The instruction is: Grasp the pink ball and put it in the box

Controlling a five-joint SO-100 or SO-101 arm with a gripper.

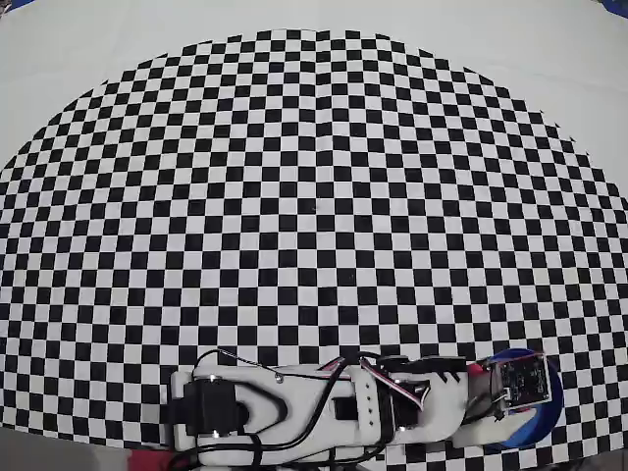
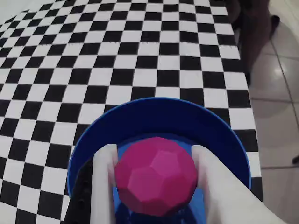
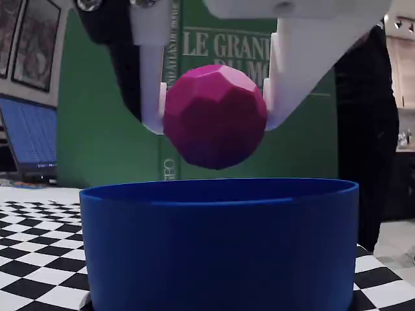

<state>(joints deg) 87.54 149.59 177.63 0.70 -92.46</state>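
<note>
The pink ball [image 3: 214,116] hangs clear above the box [image 3: 220,246], its underside just over the blue rim; the wrist view places it over the box's interior [image 2: 159,116], toward the near wall. Risk, in my judgement: released from this height, the faceted ball may bounce or roll over the low rim, more so if it sits off-centre. The gripper [image 3: 214,97] is parted only to the ball's width, both white fingers [image 3: 152,78] pressed on its sides, nothing else touched. The checkered mat [image 1: 314,196] around is bare.
</note>
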